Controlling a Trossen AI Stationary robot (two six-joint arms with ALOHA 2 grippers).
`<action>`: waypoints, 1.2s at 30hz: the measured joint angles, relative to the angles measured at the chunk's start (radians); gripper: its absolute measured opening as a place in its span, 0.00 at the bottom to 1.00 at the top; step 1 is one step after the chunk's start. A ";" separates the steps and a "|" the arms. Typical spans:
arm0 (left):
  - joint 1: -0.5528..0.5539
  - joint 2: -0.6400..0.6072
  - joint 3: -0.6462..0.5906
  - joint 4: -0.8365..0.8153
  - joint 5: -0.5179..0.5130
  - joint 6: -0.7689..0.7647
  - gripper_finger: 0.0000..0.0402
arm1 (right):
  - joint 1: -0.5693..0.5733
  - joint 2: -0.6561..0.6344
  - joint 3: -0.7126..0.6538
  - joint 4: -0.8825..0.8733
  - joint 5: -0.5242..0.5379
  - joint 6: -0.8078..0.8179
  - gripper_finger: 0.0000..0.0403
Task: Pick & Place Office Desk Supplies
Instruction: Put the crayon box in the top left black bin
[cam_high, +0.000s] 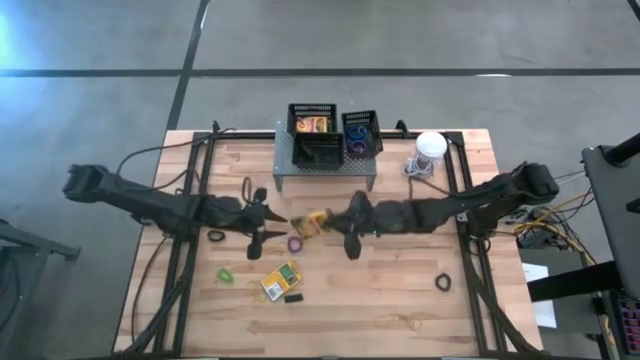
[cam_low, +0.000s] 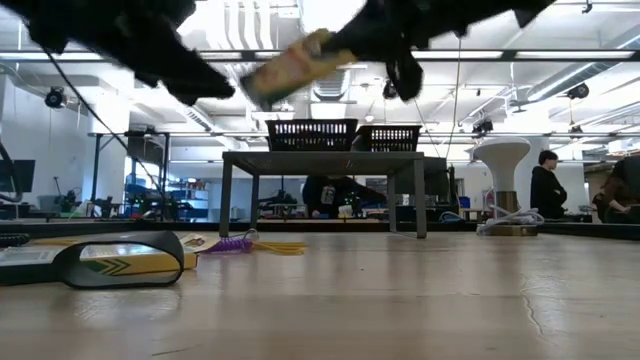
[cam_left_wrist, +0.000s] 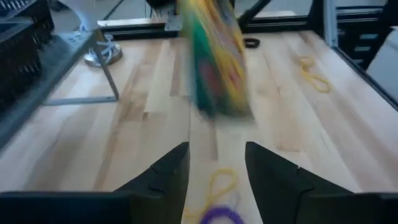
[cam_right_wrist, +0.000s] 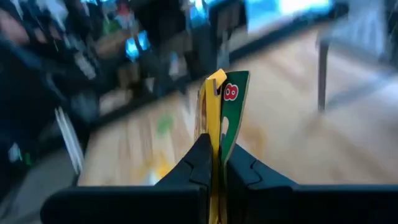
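Clamped on edge in my right gripper (cam_right_wrist: 214, 163) above mid-bench, the crayon box (cam_right_wrist: 222, 112) hangs just beyond my open left gripper (cam_left_wrist: 216, 171), and I fear that thin pinch lets it twist free.

My right gripper (cam_right_wrist: 214, 163) pinches one crayon box (cam_high: 318, 221), yellow and green, on edge above mid-table; a second box (cam_high: 281, 281) lies flat nearer the front, a black band standing on its edge just beside it; purple (cam_high: 296, 243), green (cam_high: 226, 274) and black (cam_high: 443, 283) bands lie scattered on the wood; three black baskets (cam_high: 312, 122) sit at the back, one seemingly holding a crayon box.
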 joint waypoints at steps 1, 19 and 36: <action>-0.004 -0.011 -0.038 0.044 0.001 -0.009 0.41 | -0.011 -0.015 0.012 -0.007 0.000 -0.017 0.02; -0.020 -0.017 -0.245 0.419 -0.028 -0.068 0.41 | -0.606 0.142 0.664 -0.606 -0.233 -0.167 0.02; -0.023 0.000 -0.236 0.417 -0.042 -0.076 0.41 | -0.727 0.512 0.965 -0.728 -0.355 -0.006 0.02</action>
